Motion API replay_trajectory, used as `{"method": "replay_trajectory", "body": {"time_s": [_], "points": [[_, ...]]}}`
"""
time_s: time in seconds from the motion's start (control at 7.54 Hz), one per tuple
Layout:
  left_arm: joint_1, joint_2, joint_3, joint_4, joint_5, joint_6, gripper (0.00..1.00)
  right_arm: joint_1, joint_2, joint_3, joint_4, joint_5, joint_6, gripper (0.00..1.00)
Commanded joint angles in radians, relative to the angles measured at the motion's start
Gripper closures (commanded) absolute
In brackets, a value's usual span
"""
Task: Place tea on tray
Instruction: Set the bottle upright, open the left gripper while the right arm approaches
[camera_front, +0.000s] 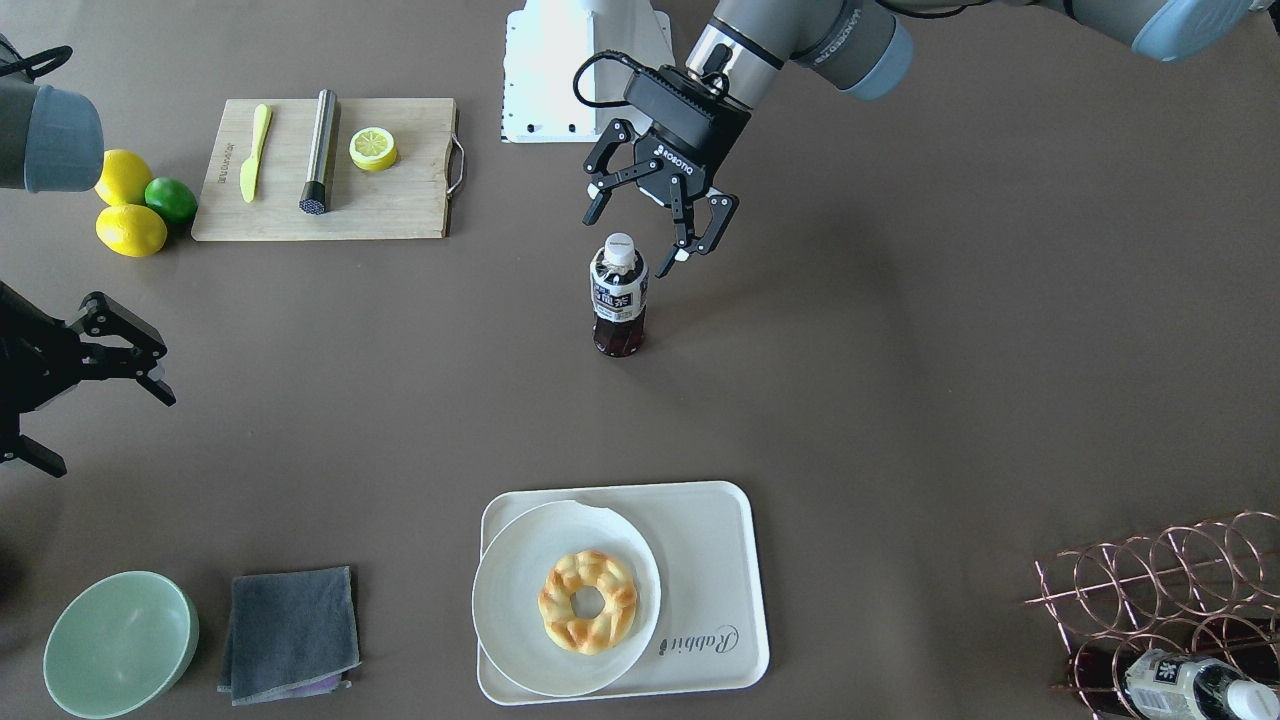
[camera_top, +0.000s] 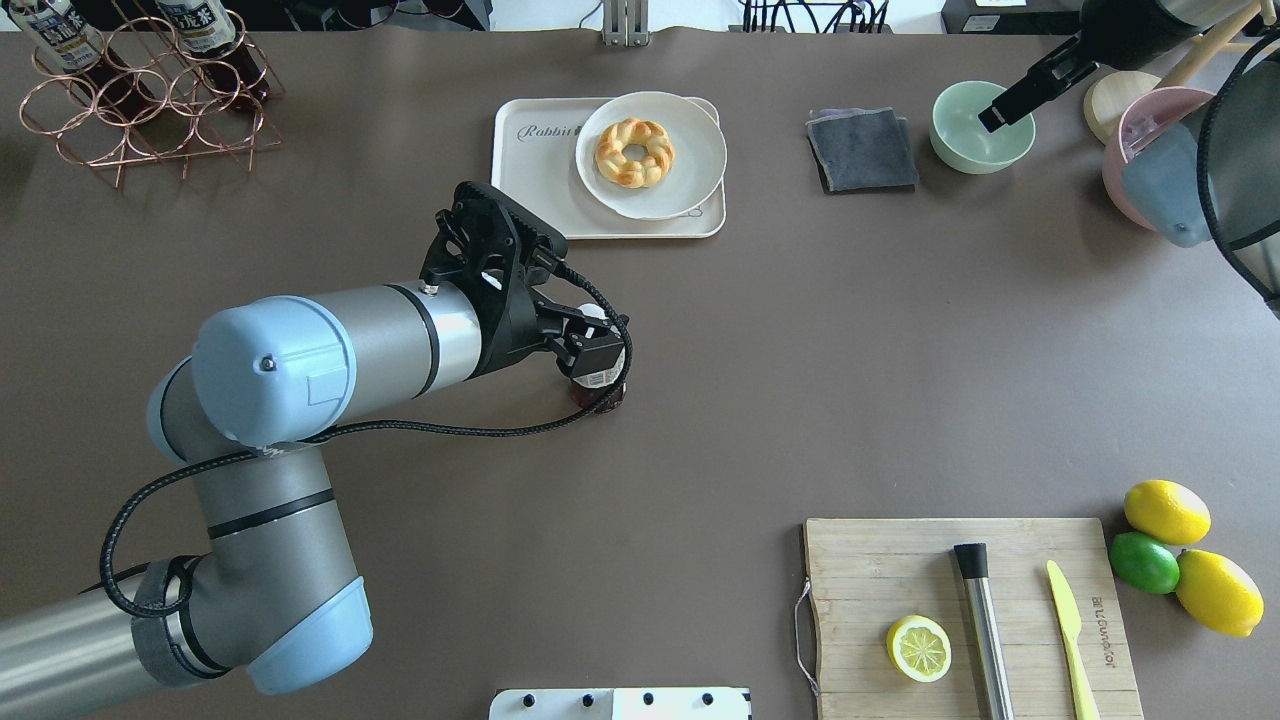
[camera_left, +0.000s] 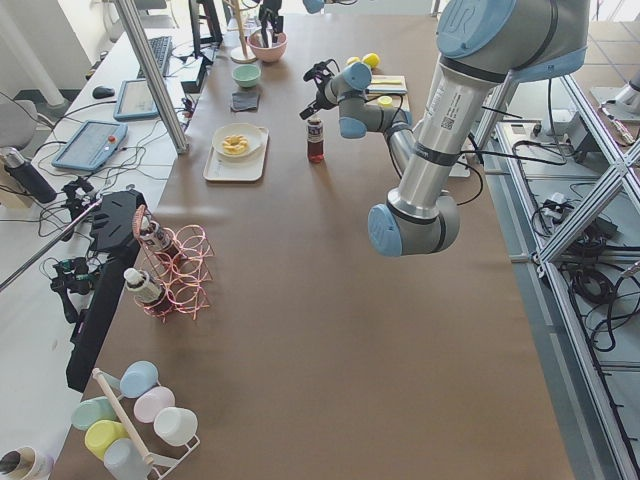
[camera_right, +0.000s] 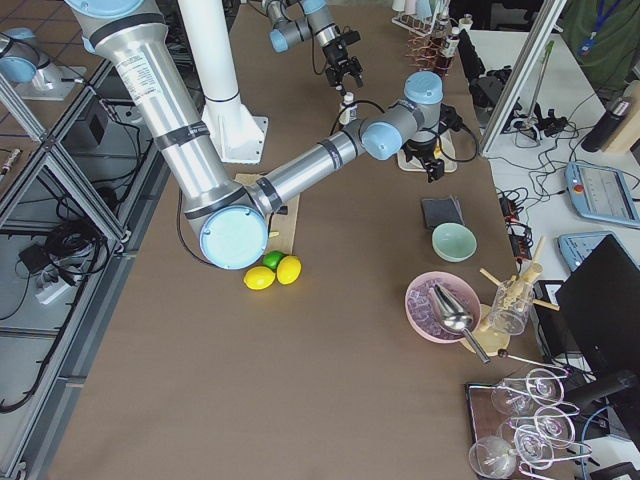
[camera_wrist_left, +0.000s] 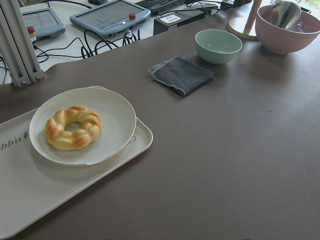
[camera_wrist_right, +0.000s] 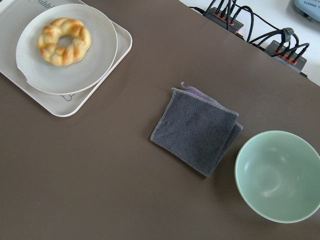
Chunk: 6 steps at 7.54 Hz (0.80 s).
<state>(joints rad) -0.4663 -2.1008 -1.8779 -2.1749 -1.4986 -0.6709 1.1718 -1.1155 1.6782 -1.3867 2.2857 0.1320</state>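
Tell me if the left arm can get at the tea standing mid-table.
Probably yes. The left gripper is open and close by the cap of the tea, with nothing between them. The bottle stands upright, apart from the tray and the cutting board.

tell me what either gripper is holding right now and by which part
Nothing is held. The left gripper is open just above the tea bottle, over its cap and not closed on it; the right gripper is open and empty.
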Motion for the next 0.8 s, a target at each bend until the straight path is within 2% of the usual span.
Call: {"method": "replay_trajectory", "body": {"time_s": [0.0,0.27,0.4,0.53,0.66], "points": [[-0.065,0.045,-0.061,-0.002,-0.094,-0.126,0.03,-0.021,0.035,0.0,0.0,0.001,0.062,0.0],[-0.307,0.143,-0.055,0.007,-0.454,-0.243,0.03,-0.088,0.101,0.003,0.005,-0.003,0.22,0.0],[-0.421,0.25,-0.055,0.001,-0.557,-0.198,0.03,-0.127,0.136,0.018,0.005,-0.011,0.286,0.0],[-0.513,0.377,-0.066,0.001,-0.593,-0.099,0.02,-0.183,0.163,0.052,0.005,-0.044,0.346,0.0],[-0.572,0.519,-0.055,0.003,-0.62,0.01,0.01,-0.264,0.169,0.102,0.006,-0.125,0.374,0.0]]}}
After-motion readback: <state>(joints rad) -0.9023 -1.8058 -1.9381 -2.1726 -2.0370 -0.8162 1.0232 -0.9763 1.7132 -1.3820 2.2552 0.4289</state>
